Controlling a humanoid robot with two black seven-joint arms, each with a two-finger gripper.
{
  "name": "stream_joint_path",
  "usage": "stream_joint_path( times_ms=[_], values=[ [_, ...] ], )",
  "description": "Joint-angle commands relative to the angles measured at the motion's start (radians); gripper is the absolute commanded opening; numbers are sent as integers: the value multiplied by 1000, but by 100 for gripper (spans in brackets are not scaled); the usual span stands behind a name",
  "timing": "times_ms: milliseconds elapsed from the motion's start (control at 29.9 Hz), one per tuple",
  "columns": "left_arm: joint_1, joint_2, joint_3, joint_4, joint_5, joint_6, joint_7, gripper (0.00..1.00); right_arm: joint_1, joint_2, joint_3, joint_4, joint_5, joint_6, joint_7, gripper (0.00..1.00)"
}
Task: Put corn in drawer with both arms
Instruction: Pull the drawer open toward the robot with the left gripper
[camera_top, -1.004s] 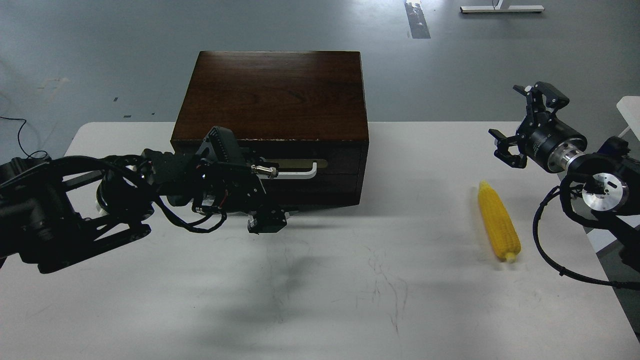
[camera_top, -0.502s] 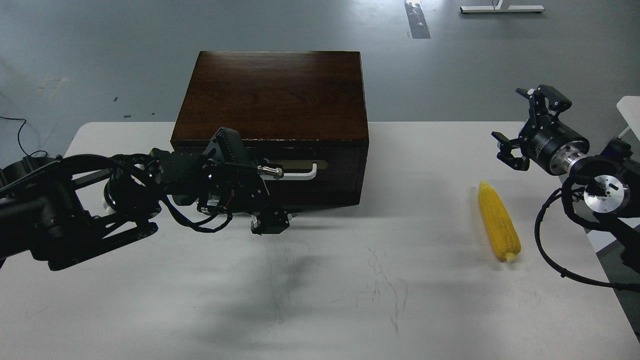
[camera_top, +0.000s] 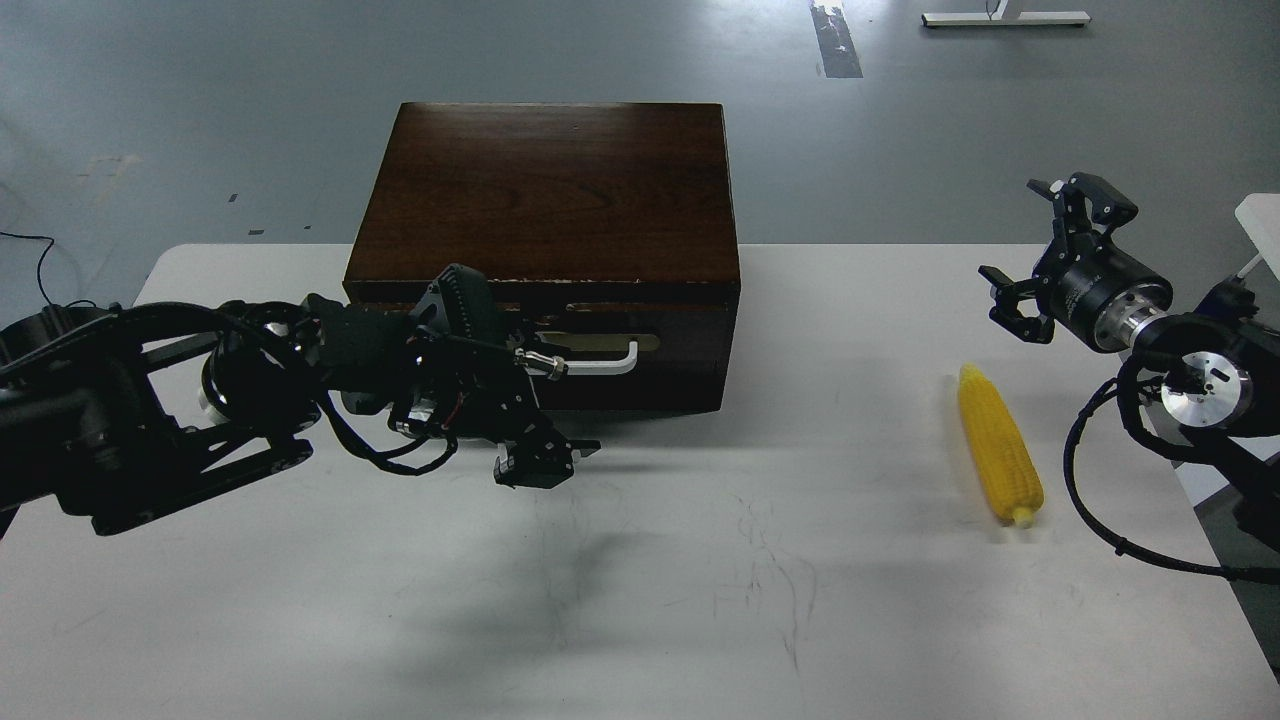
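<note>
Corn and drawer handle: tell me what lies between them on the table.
In the head view, only bare white table lies between the corn and the drawer handle, past the wooden box's right front corner. No object sits there.

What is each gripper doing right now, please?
Left gripper: seen dark, state cannot be told, nothing visibly held.
Right gripper: open, holding nothing.

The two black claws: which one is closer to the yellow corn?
The right gripper, hanging open above the long yellow corn cob on the white table. The left gripper is far off, by the dark brown wooden drawer.
</note>
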Motion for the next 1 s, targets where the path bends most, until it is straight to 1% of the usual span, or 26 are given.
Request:
stream_joint_path(
  times_ms=[0,435,970],
  values=[
    [-1,3,26,-11,-2,-1,-34,98,-2,0,0,0,0,0,0,100],
    [1,23,28,-60,-2,-1,-49,98,-3,5,0,-8,0,0,0,100],
    [24,117,28,-157,-2,1,-49,99,-3,32,-2,-23,0,-2,-1,100]
  ],
)
